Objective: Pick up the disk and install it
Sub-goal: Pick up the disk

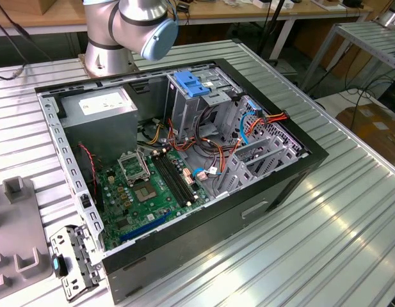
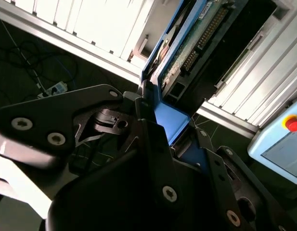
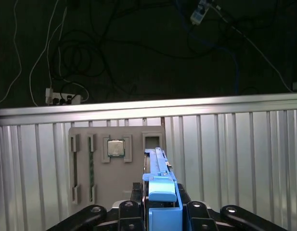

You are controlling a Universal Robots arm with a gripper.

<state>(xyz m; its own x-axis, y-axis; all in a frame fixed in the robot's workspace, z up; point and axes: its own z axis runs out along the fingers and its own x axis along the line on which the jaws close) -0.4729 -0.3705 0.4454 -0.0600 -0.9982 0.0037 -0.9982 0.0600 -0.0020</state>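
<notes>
Robot hand (image 3: 160, 209) clamped tight on the blue-railed disk (image 3: 162, 188), held edge-on, with a grey tray (image 3: 114, 180) on the ribbed table (image 3: 225, 159) beyond.

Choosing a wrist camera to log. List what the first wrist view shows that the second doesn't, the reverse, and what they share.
First wrist view: a grey tray holding a processor chip and a memory stick. Second wrist view: the green circuit board of the disk, and a pale box with a red button. Both wrist views: the gripper shut on the disk, and the ribbed table.
</notes>
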